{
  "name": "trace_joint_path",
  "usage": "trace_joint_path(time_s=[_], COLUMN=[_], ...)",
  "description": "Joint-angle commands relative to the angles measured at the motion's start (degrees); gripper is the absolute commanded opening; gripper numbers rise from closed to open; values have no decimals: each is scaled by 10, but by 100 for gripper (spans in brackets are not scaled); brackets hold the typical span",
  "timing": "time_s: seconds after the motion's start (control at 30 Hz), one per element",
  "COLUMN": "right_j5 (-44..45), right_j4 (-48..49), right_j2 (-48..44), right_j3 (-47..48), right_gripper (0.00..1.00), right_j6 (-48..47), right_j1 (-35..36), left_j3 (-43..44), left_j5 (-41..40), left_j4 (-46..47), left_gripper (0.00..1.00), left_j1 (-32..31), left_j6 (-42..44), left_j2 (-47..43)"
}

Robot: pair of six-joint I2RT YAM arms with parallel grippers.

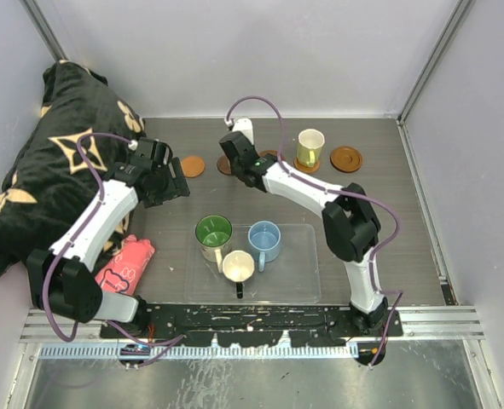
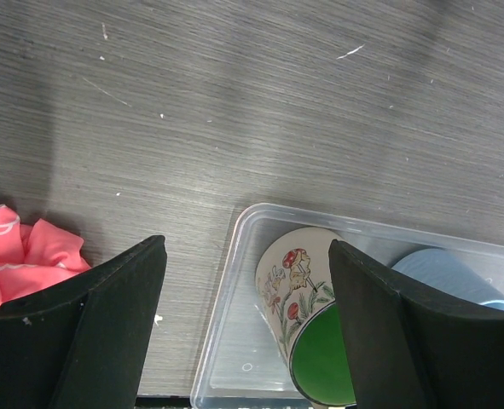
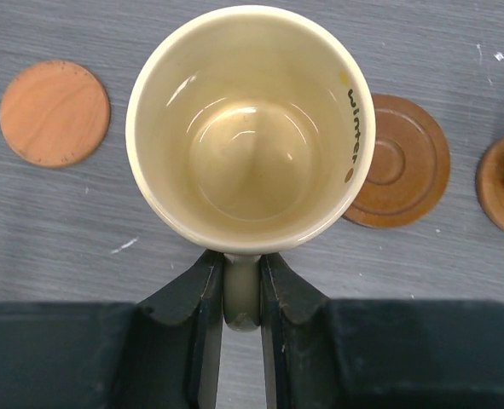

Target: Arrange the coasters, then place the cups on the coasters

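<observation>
Nearest the bases: clear tray holding 3 cups packed close. The green-inside cup is at its left, the light blue cup just beside it, and the pale-inside cup with a dark handle nearest. Pink bag lies left of the tray. Left gripper hovers over the tray's far-left corner, fingers spread wide, nothing between them; the green-inside cup sits just ahead in its wrist view. Farther out, right gripper is pinched tight on the handle of the cream cup, which is upright, mouth up. The cup is held between a plain coaster and a ridged coaster, its wall overlapping the ridged one's edge in the wrist view; it is lifted clear of the table. Far row: 5 coasters in all, 2 partly hidden by the right arm, with the yellow-tan cup already seated on 1 and a bare coaster at far right. Black patterned cloth heaped far left. Risks, my read: a handle-only grip may let the cream cup swing or tip. Its body hides its own base, so it could land half on a raised rim and rock, or shove the disc. On the left, wide fingers dropping into the crowded tray could knock the light blue cup or drag the tray.
</observation>
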Motion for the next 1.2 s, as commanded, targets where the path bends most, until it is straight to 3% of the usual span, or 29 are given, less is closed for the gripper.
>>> trace_joint_path(time_s=[0.0,1.17], right_j5=[1,1], right_j4=[91,127], right_j2=[11,133], right_j3=[60,159], right_gripper=[1,1], right_j6=[-8,18], right_j1=[-5,-7], left_j3=[1,-4], left_j5=[-6,-4], left_j4=[15,12], left_gripper=[79,79], left_j1=[3,4], left_j6=[-7,-6], left_j2=[-18,-15])
